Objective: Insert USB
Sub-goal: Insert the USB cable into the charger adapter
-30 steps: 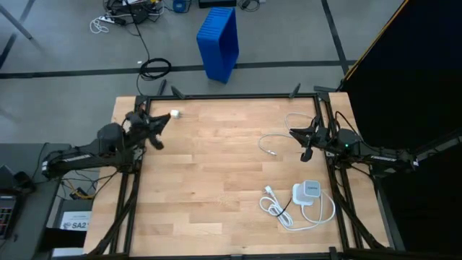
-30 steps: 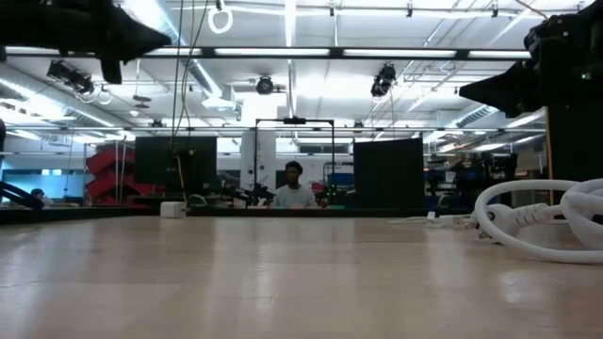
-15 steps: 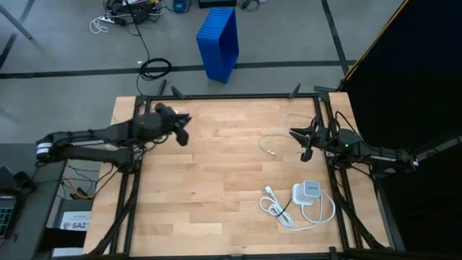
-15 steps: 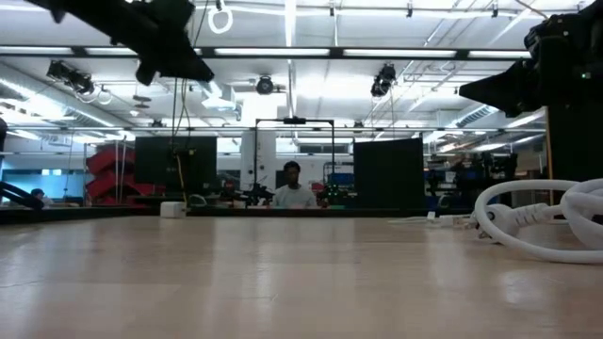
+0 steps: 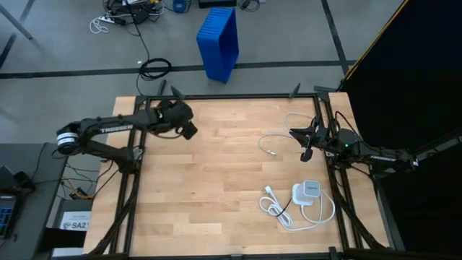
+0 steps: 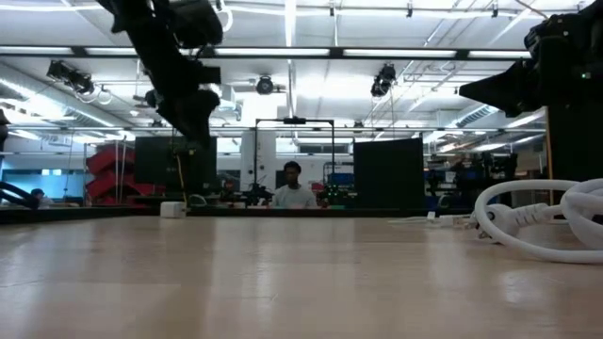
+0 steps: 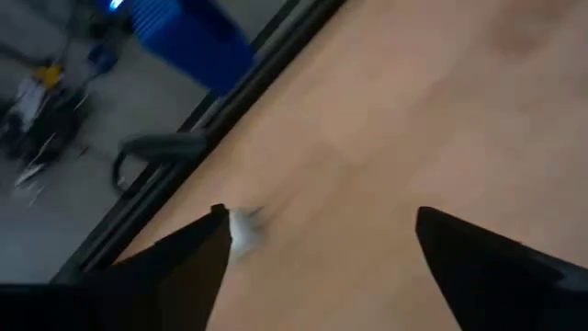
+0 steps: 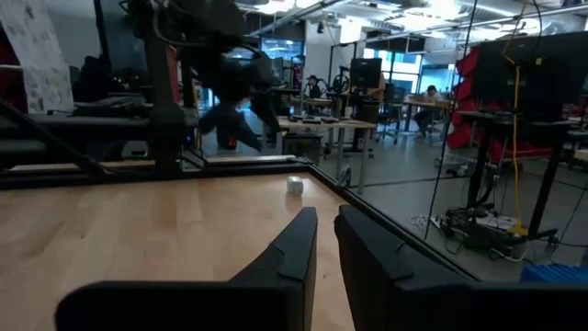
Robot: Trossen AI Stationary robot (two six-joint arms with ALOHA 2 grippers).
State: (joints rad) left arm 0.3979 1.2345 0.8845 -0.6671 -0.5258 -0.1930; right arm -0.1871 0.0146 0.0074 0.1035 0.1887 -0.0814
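- Left gripper [image 5: 189, 130] hangs above the table [image 5: 216, 209], fingers spread wide, holding nothing.
- Right gripper [image 5: 304, 154] waits with fingers nearly together, empty.
- USB [image 5: 271, 151] plug lies just beside the right gripper, well apart from the left one.

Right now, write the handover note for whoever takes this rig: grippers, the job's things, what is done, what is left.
Left gripper: open, empty, raised over the table's far left part, near the small white block.
Right gripper: shut, empty, waiting at the right edge.
USB: thin white cable lying loose right of centre, plug end free, beside the right gripper.
Charger block: near right, with the thicker cord coiled beside it.
Done: nothing inserted.
Left: pick up the USB plug and insert it.
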